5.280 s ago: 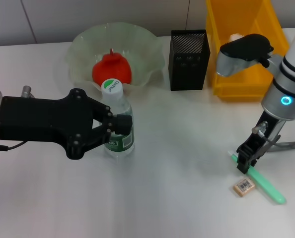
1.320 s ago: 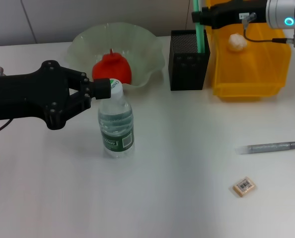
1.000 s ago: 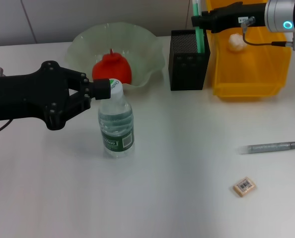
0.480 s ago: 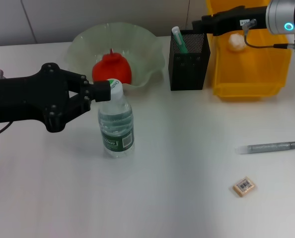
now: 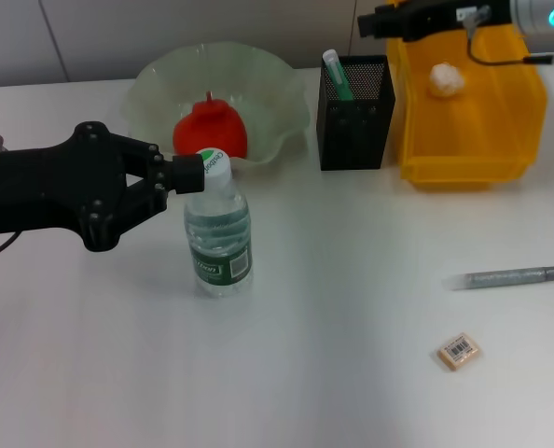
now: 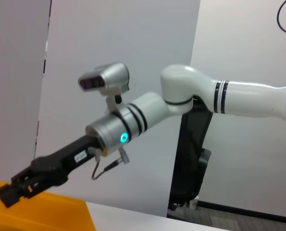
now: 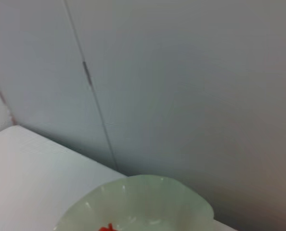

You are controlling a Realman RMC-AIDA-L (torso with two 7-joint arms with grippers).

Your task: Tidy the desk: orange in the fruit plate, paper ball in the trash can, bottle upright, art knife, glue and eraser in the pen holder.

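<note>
The bottle (image 5: 218,233) stands upright on the table. My left gripper (image 5: 189,173) hovers beside its white cap. The orange (image 5: 210,131) lies in the fruit plate (image 5: 282,93). A green stick-shaped item (image 5: 336,74) leans inside the pen holder (image 5: 354,117). My right gripper (image 5: 372,22) hangs open and empty above the holder's far side, and shows also as the right gripper (image 6: 10,190). The paper ball (image 5: 445,79) rests in the trash can (image 5: 468,159). A grey pen-shaped item (image 5: 510,277) and the eraser (image 5: 458,351) lie at the front right. Which item is the art knife or the glue I cannot tell.
The trash can (image 6: 37,214) stands right beside the pen holder at the back right. The fruit plate's rim (image 7: 138,199) sits close to the back wall. Open tabletop lies between the bottle and the grey item.
The green stick dropped from my right gripper into the pen holder, and that gripper then rose and drew back. The left arm rose a little and the bottle stayed still.
</note>
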